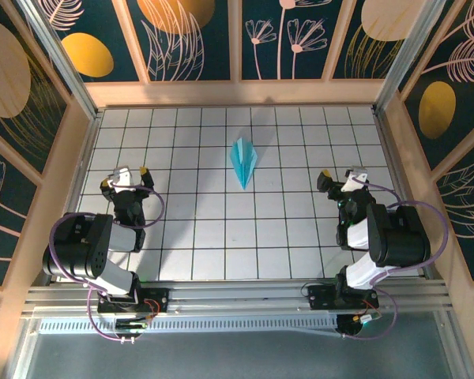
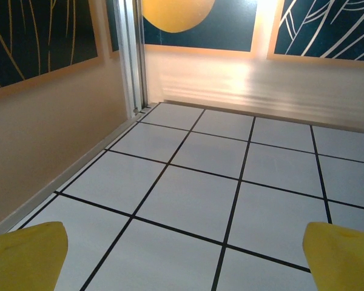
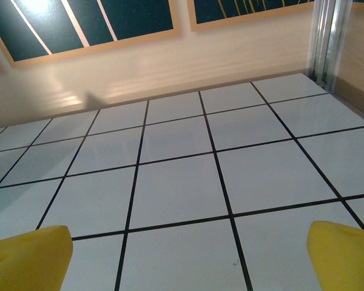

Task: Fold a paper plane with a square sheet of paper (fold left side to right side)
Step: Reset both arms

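The square sheet of paper lies folded into a narrow, light-cyan paper plane [image 1: 244, 160] with a centre crease. It rests flat on the white gridded table [image 1: 221, 237], slightly behind the middle, with its sharp tip toward the arms. My left gripper [image 1: 125, 177] sits raised at the middle left, several tiles from the plane. It is open, and its yellow fingertips [image 2: 24, 257] are wide apart over bare tiles. At the middle right my right gripper [image 1: 341, 174] is open too, with only tiles between its yellow fingertips [image 3: 343, 254].
Wooden walls with dark floral panels [image 1: 245, 91] enclose the table on three sides. Aluminium posts [image 2: 132, 54] stand in the far corners. The left wall [image 2: 42, 139] runs close beside my left gripper. The arm bases sit on a rail [image 1: 237, 296] at the near edge.
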Available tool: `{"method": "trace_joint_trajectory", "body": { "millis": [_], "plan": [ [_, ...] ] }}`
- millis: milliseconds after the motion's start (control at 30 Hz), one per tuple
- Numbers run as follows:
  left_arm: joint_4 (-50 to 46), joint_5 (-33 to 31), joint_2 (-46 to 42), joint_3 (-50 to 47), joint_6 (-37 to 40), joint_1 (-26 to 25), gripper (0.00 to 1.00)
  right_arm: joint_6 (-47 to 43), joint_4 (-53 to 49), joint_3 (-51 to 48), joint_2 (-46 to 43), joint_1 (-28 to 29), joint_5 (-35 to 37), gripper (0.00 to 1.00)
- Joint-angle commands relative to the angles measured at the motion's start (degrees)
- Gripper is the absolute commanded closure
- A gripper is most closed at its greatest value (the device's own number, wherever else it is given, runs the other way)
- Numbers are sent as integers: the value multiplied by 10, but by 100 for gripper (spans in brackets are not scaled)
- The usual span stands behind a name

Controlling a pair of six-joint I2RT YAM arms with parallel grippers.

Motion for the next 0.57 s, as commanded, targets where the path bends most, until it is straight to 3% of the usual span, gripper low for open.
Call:
{"method": "trace_joint_trajectory", "body": {
  "millis": [0,533],
  "plan": [
    [5,10,-5,4,-12,3,1,1,26,5,3,1,1,1],
    [5,10,-6,4,-12,3,1,-6,10,14,3,8,8,1]
  ]
}}
